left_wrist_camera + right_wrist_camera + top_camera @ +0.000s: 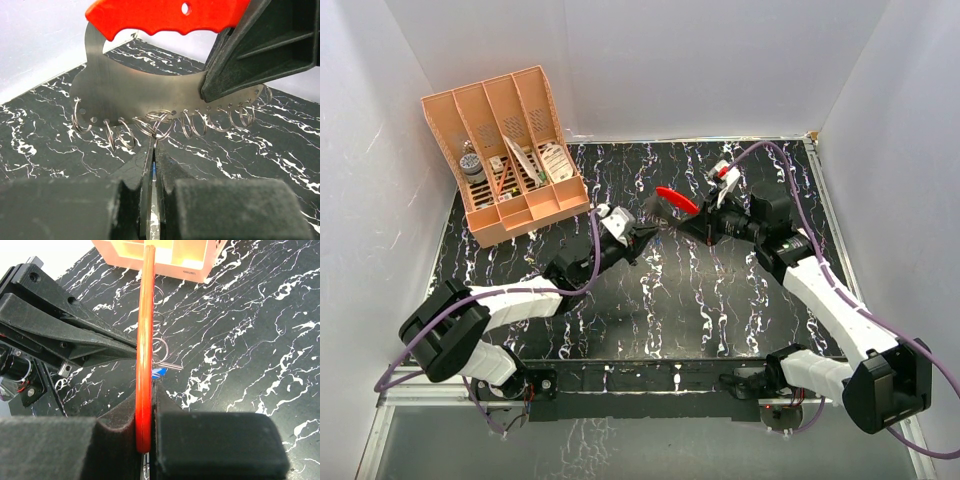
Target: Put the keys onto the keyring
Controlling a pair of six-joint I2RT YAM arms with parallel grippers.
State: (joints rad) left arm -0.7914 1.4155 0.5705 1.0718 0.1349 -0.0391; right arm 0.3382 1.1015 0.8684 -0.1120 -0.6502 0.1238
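Two arms meet over the middle of a black marbled table point(700, 300), just toward 12 o'clock of its centre. The right gripper point(692, 218) comes in from 3 o'clock with its jaws clamped on the keyring point(677, 200), held clear of the table with the red grip uppermost. The left gripper point(645, 235) faces it from 8 o'clock, its jaws pressed together on the key point(159, 373), of which only a sliver of blue head shows between the fingers. In the left wrist view, the keyring is a steel plate under a red handle, with a row of small wire rings point(160, 125) strung along its lower edge. The left fingertips sit directly at 6 o'clock of the middle rings, touching or nearly touching them; whether the key has entered a ring cannot be told. An orange rack point(520, 212) of small items stands at the table's 10 o'clock corner, well apart from both grippers.
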